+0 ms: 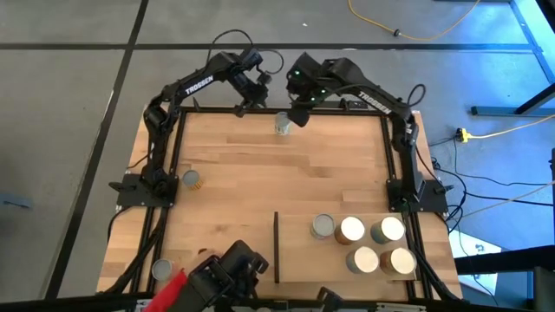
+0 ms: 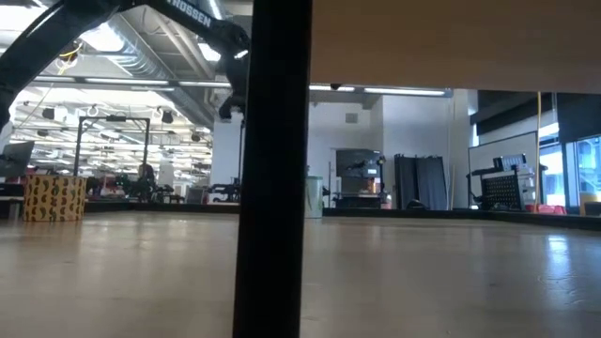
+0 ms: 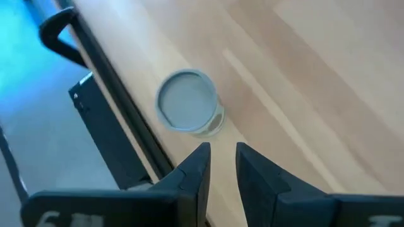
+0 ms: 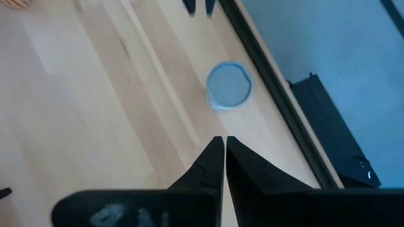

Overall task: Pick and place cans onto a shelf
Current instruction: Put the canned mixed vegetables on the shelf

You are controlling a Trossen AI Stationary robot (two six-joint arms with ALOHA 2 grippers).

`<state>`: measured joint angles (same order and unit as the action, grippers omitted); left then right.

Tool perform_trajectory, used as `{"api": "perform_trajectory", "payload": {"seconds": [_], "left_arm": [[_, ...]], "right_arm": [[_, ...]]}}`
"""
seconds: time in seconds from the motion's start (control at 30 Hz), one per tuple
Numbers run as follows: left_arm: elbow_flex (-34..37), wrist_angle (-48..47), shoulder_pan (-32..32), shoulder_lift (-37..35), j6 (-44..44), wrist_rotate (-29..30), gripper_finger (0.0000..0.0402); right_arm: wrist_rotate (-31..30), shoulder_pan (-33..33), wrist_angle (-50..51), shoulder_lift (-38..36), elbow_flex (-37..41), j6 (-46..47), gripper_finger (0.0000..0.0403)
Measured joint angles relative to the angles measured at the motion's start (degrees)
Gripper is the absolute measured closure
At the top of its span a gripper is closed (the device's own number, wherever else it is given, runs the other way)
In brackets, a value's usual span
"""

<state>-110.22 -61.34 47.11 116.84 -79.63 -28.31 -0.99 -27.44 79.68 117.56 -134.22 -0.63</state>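
Observation:
One can [image 1: 283,124] with a silver top stands upright on the tabletop at its far edge; it also shows in the left wrist view [image 3: 187,101] and the right wrist view [image 4: 229,85]. My left gripper [image 1: 252,101] hovers just left of it, above it and narrowly open [image 3: 222,157]. My right gripper [image 1: 297,113] hovers just right of it and is shut [image 4: 224,148]. Neither touches it. The pale-wood shelf [image 1: 299,260] with its black strip [image 1: 276,247] lies at the near right and bears several upright cans [image 1: 351,230].
Another can [image 1: 191,179] stands near the table's left edge and one more [image 1: 161,269] at the near left corner. A red thing [image 1: 173,286] and dark gear lie at the near edge. The table's black frame rail [image 3: 120,126] runs just behind the far can.

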Motion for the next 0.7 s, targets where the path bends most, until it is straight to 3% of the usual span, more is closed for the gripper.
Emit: {"api": "perform_trajectory", "payload": {"seconds": [0.47, 0.7], "left_arm": [[14.0, 20.9, -2.1, 0.0, -20.6, 2.7, 0.0333], [15.8, 22.1, -2.1, 0.0, -27.2, 2.3, 0.0333]], "right_arm": [[-2.4, -0.1, 0.4, -5.3, -0.1, 0.4, 0.0383], [-2.4, -0.3, 1.6, -5.3, -0.1, 0.4, 0.0383]]}}
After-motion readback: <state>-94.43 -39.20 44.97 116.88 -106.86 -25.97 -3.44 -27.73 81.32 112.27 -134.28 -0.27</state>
